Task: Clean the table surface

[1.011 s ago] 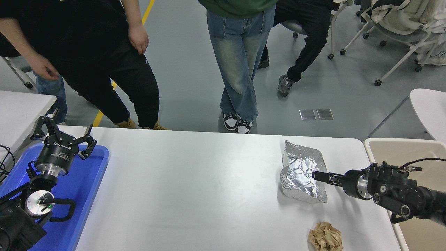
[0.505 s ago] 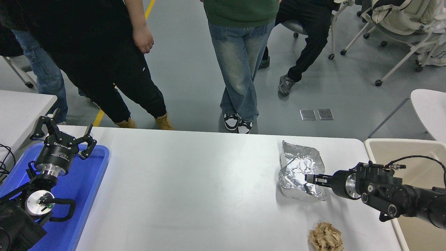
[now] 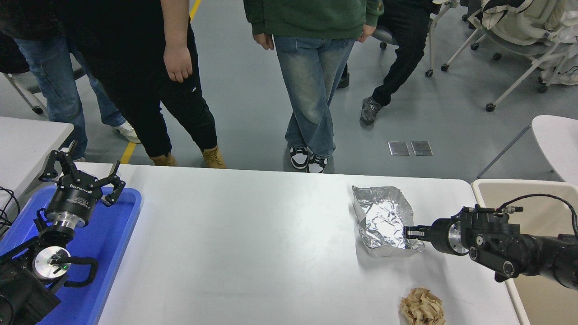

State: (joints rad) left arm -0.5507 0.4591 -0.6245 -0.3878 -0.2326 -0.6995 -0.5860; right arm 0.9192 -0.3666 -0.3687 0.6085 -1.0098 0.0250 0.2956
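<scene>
The table surface (image 3: 253, 243) is a wide white top filling the lower part of the head view. A crumpled silver foil tray (image 3: 383, 219) lies on its right side. My right gripper (image 3: 406, 233) reaches in from the right edge and is shut on the tray's near right rim, its slim fingers close together. A crumpled ball of brown paper (image 3: 421, 308) sits near the front edge, below the tray. My left gripper (image 3: 82, 174) is parked at the lower left with its fingers spread open and nothing between them.
A blue plastic tray (image 3: 115, 234) lies under the left arm at the table's left end. A beige bin (image 3: 519, 192) stands off the table's right end. Several people stand along the far side. A smaller white tabletop (image 3: 27, 135) shows at the left.
The foil tray has shifted left and turned while my right gripper stayed at its right rim. The people at the far side have stepped about. The left arm has not moved.
</scene>
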